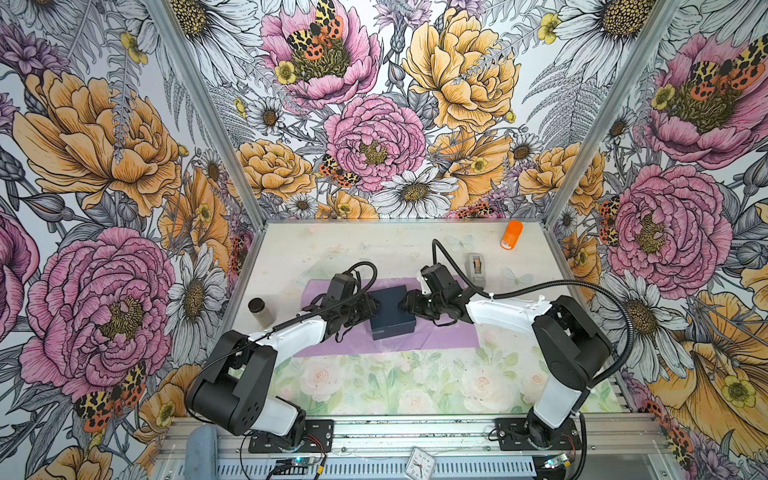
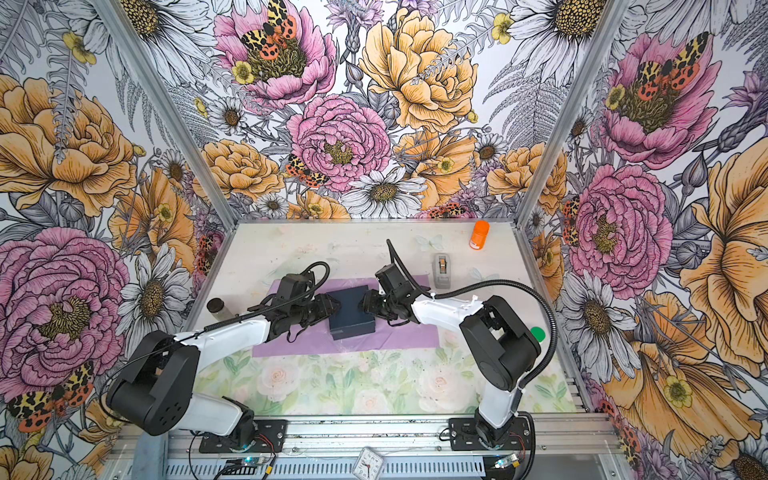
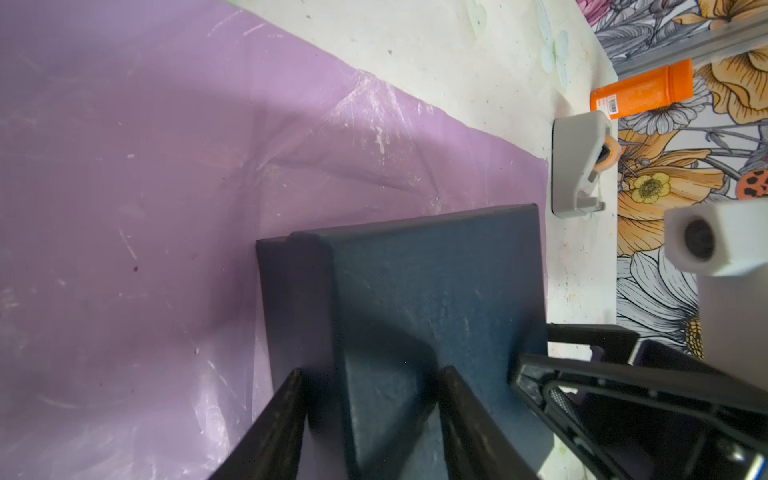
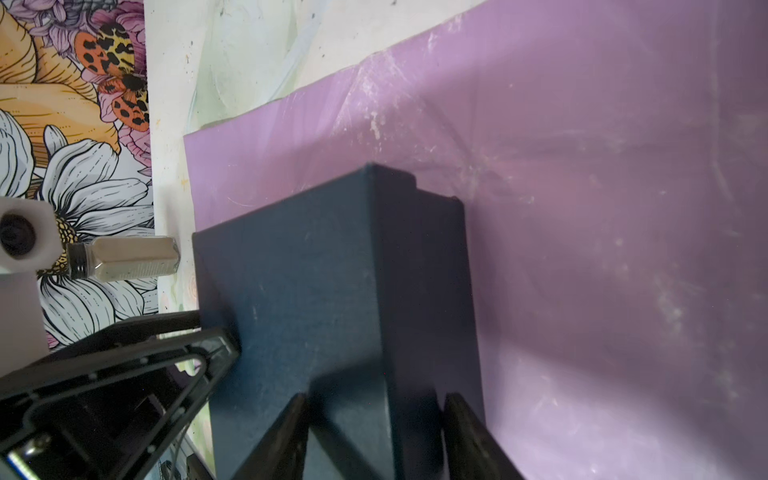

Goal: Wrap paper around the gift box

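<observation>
The navy gift box (image 1: 390,309) (image 2: 349,309) lies on the lilac paper (image 1: 449,336) (image 2: 407,336), which is spread flat across the table's middle. My left gripper (image 1: 372,309) (image 3: 372,372) is at the box's left end. Its jaws stand apart astride the upper edge, one finger over the lid (image 3: 436,282) and one in front of the end face. My right gripper (image 1: 405,305) (image 4: 376,397) mirrors this at the right end of the box (image 4: 291,282). Neither jaw pair clamps anything. The creased paper (image 3: 124,166) (image 4: 602,208) fills the space beside the box.
A grey tape dispenser (image 1: 477,268) (image 3: 577,166) stands behind the paper's right end. An orange bottle (image 1: 512,235) is near the back right corner. A dark-lidded jar (image 1: 259,311) (image 4: 133,257) sits by the left wall. A green disc (image 2: 537,333) lies by the right arm.
</observation>
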